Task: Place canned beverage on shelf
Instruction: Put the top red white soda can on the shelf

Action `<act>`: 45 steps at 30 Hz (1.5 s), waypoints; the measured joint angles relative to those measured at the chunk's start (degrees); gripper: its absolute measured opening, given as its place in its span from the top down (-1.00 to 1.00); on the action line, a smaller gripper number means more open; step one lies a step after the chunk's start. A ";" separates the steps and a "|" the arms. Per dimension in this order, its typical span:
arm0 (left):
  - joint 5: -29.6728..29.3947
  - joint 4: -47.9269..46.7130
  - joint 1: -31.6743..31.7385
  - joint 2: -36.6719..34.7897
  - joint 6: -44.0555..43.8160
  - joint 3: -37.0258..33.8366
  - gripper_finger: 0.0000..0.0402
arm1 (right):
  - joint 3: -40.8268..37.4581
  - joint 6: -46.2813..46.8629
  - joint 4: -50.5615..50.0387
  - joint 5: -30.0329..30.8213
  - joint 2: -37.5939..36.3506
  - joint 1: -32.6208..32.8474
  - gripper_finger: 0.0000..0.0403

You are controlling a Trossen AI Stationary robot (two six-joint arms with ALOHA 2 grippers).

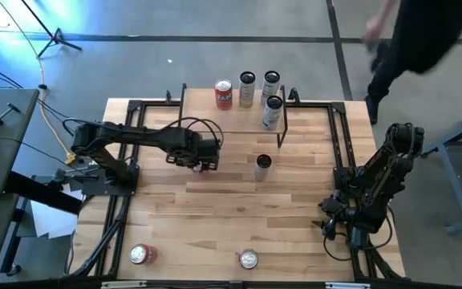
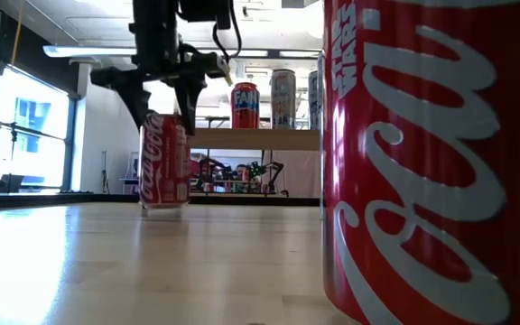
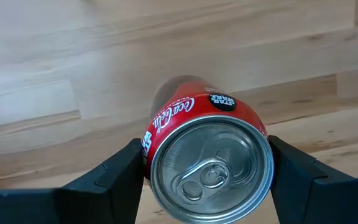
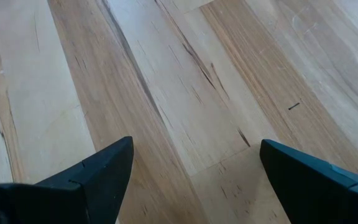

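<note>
My left gripper (image 3: 207, 174) clasps a red cola can (image 3: 209, 165) on the worktop (image 1: 215, 209); four cans already sit on the shelf (image 1: 295, 100); right gripper (image 4: 191, 180) idles open.

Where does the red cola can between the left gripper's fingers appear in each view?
High view: cola can mostly hidden under the left gripper, left of centre.
Low view: upright on the table, left.
Left wrist view: its top, bottom centre.
Right wrist view: absent.
Shared landmark: the left gripper.
</note>
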 joint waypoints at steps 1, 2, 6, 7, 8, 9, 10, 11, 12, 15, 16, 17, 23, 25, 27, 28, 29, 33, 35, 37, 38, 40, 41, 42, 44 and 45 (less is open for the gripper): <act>0.23 0.20 0.06 0.00 -0.03 -0.38 -0.18 | 0.00 -0.01 0.00 0.00 -0.01 0.01 -0.68; 0.31 0.36 0.06 0.00 -0.01 -0.62 -0.18 | 0.00 0.00 0.00 0.00 0.00 0.00 -0.68; 0.31 1.26 0.06 0.00 -0.45 -1.59 -0.18 | 0.00 0.01 0.00 0.00 0.00 -0.01 -0.68; 0.31 1.19 0.06 0.00 -0.45 -1.79 -0.18 | 0.00 0.00 0.00 0.00 -0.01 0.01 -0.68; 0.23 1.48 0.06 0.00 -0.47 -2.06 -0.18 | 0.00 0.01 0.00 0.00 0.00 -0.01 -0.68; 0.22 2.09 0.06 -0.05 -0.47 -2.33 -0.18 | 0.01 -0.01 0.00 0.00 0.00 -0.01 -0.68; 0.24 2.49 0.06 -0.07 -0.47 -2.45 -0.18 | 0.00 -0.01 0.00 0.00 -0.02 0.01 -0.68; 0.21 2.57 0.06 -0.07 -0.47 -2.47 -0.18 | 0.01 -0.01 0.00 0.00 0.00 0.01 -0.68; 0.18 2.57 0.06 -0.07 -0.49 -2.49 -0.18 | 0.00 0.00 0.00 0.00 -0.02 0.01 -0.68; 0.15 2.55 0.06 -0.07 -0.49 -2.49 -0.18 | 0.00 0.01 0.00 0.00 0.00 0.01 -0.68; 0.15 2.53 0.06 -0.07 -0.49 -2.51 -0.18 | 0.00 0.00 0.00 0.00 -0.01 -0.01 -0.68; 0.15 2.53 0.06 -0.07 -0.49 -2.51 -0.18 | 0.00 0.01 0.00 0.00 0.00 -0.01 -0.68; 0.18 2.53 0.06 -0.07 -0.56 -2.53 -0.18 | 0.00 -0.01 0.00 0.00 0.00 0.01 -0.68; 0.31 2.51 0.06 -0.07 -0.56 -2.53 -0.18 | 0.00 -0.01 0.00 0.00 0.00 0.01 -0.68; 0.31 2.51 0.06 -0.07 -0.57 -2.55 -0.18 | 0.01 0.00 0.00 0.00 0.00 0.01 -0.68; 0.31 2.51 0.06 -0.07 -0.63 -2.55 -0.18 | 0.00 -0.01 0.00 0.00 0.00 0.00 -0.68; 0.31 2.48 0.06 -0.07 -0.89 -2.55 -0.18 | 0.00 -0.01 0.00 0.00 0.00 0.01 -0.68; 0.31 2.46 0.06 -0.07 -1.04 -2.55 -0.18 | 0.01 -0.01 0.00 0.00 0.00 0.00 -0.68; 0.62 2.42 0.06 -0.07 -1.49 -2.55 -0.18 | 0.00 -0.01 0.00 0.00 0.00 -0.01 -0.68; 0.87 2.40 0.06 -0.07 -1.81 -2.55 -0.18 | 0.00 0.01 0.00 0.00 0.00 -0.01 -0.68; 0.93 2.40 0.06 -0.07 -1.91 -2.55 -0.19 | 0.00 -0.01 0.00 0.00 -0.02 -0.01 -0.68; 1.06 2.40 0.06 -0.07 -1.98 -2.56 -0.21 | 0.00 0.00 0.00 0.00 -0.01 0.00 -0.68; 1.13 2.40 0.06 -0.07 -1.98 -2.56 -0.22 | 0.00 -0.01 0.00 0.00 0.00 0.01 -0.68; 1.18 2.42 0.06 -0.07 -1.98 -2.55 -0.24 | 0.00 -0.01 0.00 0.00 -0.01 0.00 -0.68; 1.18 2.44 0.06 -0.04 -1.97 -2.57 -0.27 | 0.00 -0.01 0.00 0.00 0.00 0.01 -0.68; 1.18 2.46 0.05 -0.04 -1.98 -2.57 -0.29 | 0.00 -0.01 0.00 0.00 0.00 0.01 -0.68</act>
